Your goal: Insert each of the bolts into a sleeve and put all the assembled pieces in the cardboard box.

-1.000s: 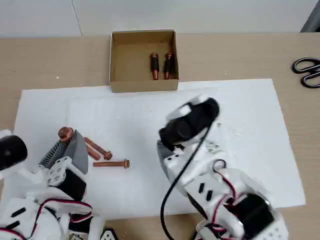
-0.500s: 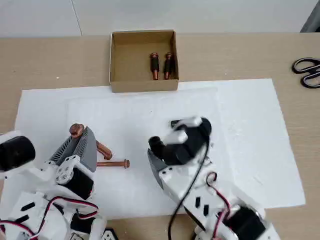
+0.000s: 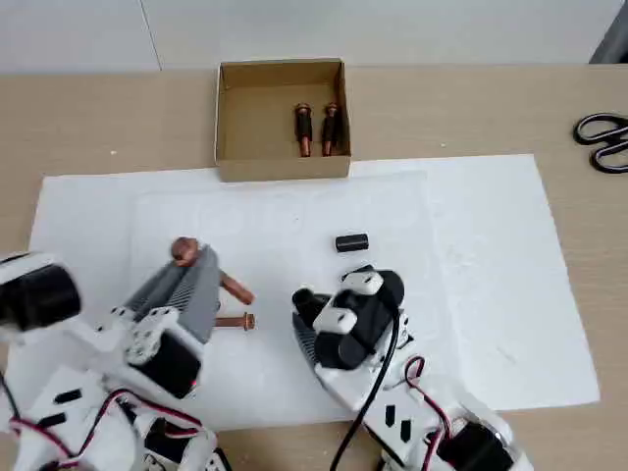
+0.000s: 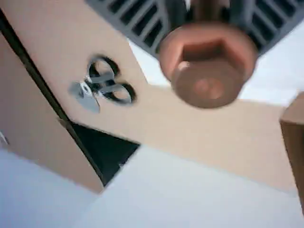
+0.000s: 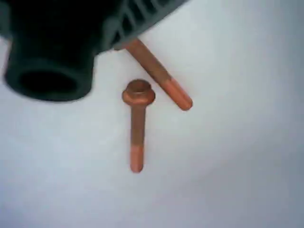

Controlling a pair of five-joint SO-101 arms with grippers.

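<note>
In the high view my left gripper (image 3: 191, 257) is shut on a copper bolt (image 3: 183, 250), head up and tilted, with its shaft tip (image 3: 240, 292) sticking out just above the white paper. The left wrist view shows that bolt's head (image 4: 206, 64) between the ribbed fingers (image 4: 128, 14). A second bolt (image 3: 235, 320) (image 5: 137, 124) lies flat on the paper between the arms. My right gripper (image 3: 306, 306) is shut on a black sleeve (image 5: 47, 66), close to the lying bolt. Another black sleeve (image 3: 351, 242) lies loose on the paper. The cardboard box (image 3: 235, 108) holds two assembled pieces (image 3: 317, 129).
A white paper sheet (image 3: 491, 275) covers most of the table in front of the box. Scissors (image 3: 603, 140) (image 4: 102, 90) lie at the far right edge. Both arm bases crowd the near edge.
My left gripper has carried its bolt right and away from the near edge, toward the middle. The right arm has drawn back and lower with its sleeve, uncovering the loose sleeve on the paper.
</note>
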